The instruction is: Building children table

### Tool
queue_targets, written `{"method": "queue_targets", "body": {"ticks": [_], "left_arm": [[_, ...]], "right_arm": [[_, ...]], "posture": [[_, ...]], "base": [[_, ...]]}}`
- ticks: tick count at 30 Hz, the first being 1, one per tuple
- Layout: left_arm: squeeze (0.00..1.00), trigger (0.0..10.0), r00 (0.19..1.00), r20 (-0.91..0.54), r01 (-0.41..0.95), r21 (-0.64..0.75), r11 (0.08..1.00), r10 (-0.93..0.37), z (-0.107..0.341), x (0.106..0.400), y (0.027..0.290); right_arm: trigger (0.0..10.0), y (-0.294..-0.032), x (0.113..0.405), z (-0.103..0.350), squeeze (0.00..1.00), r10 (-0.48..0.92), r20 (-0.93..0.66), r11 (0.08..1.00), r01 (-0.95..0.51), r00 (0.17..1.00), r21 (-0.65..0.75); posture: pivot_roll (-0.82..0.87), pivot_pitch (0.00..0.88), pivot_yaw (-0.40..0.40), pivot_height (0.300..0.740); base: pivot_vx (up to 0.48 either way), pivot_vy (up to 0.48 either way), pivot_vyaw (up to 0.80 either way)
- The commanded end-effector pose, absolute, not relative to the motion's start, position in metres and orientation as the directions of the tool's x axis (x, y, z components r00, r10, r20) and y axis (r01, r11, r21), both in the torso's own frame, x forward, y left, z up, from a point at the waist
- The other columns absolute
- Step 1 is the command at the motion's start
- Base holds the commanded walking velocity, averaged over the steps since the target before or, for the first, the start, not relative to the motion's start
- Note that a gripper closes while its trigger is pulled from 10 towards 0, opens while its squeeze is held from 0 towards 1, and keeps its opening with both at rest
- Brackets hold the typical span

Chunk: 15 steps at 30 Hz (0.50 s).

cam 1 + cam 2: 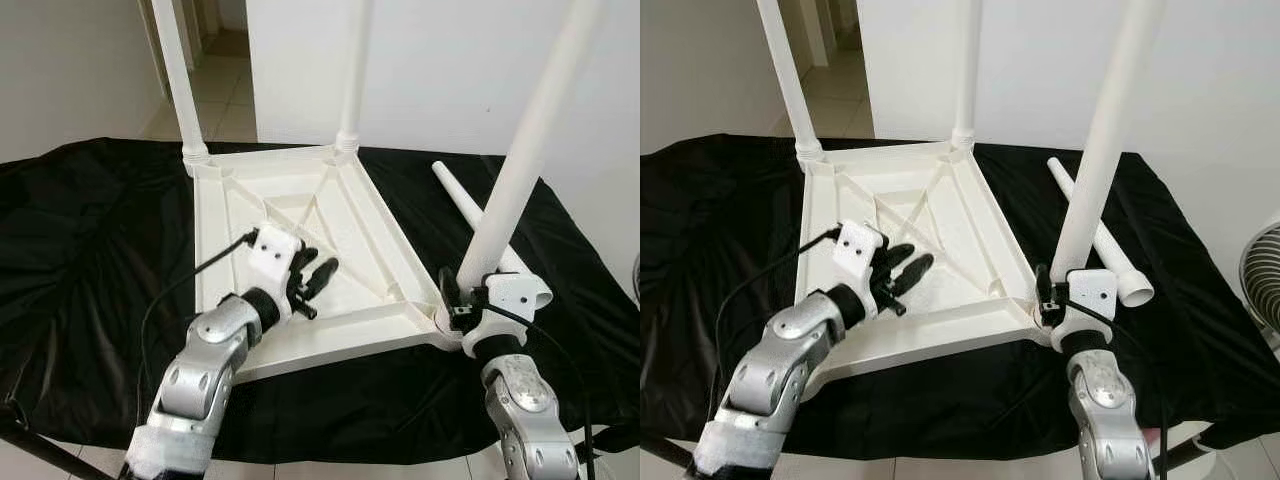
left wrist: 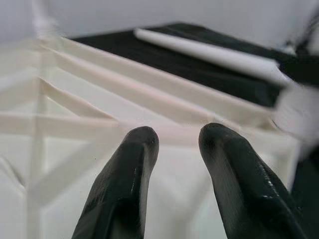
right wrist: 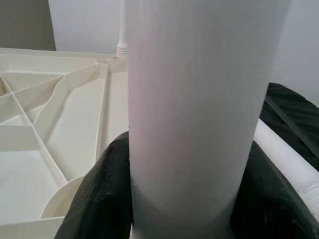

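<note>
Three upright white plastic table legs: far-left (image 1: 178,80), far-right (image 1: 354,70), near-right (image 1: 525,150), tops all cut off by the frame. Near-right leg's base hidden behind right gripper (image 1: 462,302). Grey fan (image 1: 1262,285) cropped at right edge.

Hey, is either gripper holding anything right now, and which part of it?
The right gripper clamps the upright table leg near its lower end. The left gripper holds nothing, open over the upturned tabletop.
</note>
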State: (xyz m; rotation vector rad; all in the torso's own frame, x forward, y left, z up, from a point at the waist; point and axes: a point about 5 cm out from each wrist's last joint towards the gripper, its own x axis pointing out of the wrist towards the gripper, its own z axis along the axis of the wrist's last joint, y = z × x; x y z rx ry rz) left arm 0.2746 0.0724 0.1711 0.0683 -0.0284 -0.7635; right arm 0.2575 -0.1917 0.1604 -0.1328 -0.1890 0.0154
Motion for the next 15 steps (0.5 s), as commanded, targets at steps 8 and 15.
{"method": "queue_targets", "body": {"ticks": [8, 15], "left_arm": [[0.0, 10.0, 0.575, -0.044, 0.816, 0.107, 0.569, -0.817, 0.17, 0.261, 0.062], [0.0, 10.0, 0.539, -0.061, 0.839, 0.126, 0.529, -0.84, 0.17, 0.255, 0.055]], "right_arm": [[10.0, -0.193, 0.256, 0.157, 0.0, 0.037, 0.165, 0.99, -0.013, 0.986, -0.142], [10.0, -0.188, 0.254, 0.158, 0.0, 0.101, 0.187, 0.985, -0.072, 0.977, -0.157]], "posture": [[-0.03, 0.064, 0.015, 0.74], [-0.04, 0.066, 0.018, 0.74]], "base": [[0.0, 0.0, 0.0], [0.0, 0.0, 0.0]]}}
